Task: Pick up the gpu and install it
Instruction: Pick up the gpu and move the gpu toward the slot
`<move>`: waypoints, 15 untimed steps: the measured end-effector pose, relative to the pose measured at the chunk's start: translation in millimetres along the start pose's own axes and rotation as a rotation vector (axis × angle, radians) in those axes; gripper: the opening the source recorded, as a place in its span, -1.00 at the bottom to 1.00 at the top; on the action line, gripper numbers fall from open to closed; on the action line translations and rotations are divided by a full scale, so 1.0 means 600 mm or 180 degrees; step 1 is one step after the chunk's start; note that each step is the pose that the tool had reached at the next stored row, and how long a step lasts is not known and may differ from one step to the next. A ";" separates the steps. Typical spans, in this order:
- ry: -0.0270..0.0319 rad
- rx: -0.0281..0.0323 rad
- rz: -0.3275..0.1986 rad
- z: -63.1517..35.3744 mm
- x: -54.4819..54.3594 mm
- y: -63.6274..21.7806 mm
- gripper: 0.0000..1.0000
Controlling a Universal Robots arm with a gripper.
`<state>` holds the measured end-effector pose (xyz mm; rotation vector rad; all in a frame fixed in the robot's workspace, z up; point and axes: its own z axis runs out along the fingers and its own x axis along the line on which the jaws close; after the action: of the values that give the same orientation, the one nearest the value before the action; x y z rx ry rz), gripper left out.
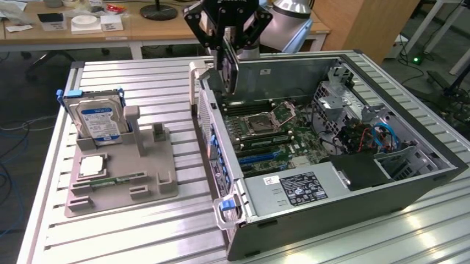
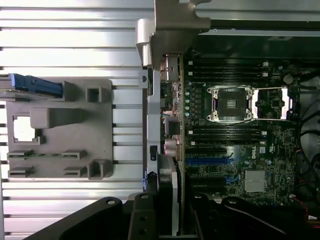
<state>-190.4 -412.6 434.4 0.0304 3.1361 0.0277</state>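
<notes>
My gripper (image 1: 230, 44) hangs above the rear left corner of the open computer case (image 1: 411, 181) and is shut on the gpu (image 1: 232, 69). The gpu is a thin dark card held on edge, its lower end just above the case wall near the motherboard (image 1: 283, 137). In the wrist view the gpu (image 2: 181, 125) appears edge-on between the black fingers (image 2: 142, 222). It runs along the case's rear wall, with its pale metal bracket (image 2: 176, 22) at the far end. The blue expansion slots (image 2: 210, 167) lie just beside the card's line.
A grey holder (image 1: 121, 165) on the slatted table, at the exterior view's left, carries a blue-labelled hard drive (image 1: 99, 121), a processor chip (image 1: 92, 165) and a green memory stick (image 1: 111, 180). Inside the case sit the processor socket (image 1: 273, 117), the power supply (image 1: 298, 190) and cables (image 1: 382, 137).
</notes>
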 end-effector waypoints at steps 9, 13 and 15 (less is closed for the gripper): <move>0.0000 0.0000 0.0000 0.001 -0.016 0.000 -0.44; 0.0000 0.0000 0.0000 0.001 -0.024 0.000 -0.44; 0.0000 0.0000 0.0000 0.001 -0.027 0.001 -0.44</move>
<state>-174.1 -412.6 433.9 0.0303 3.1360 0.0277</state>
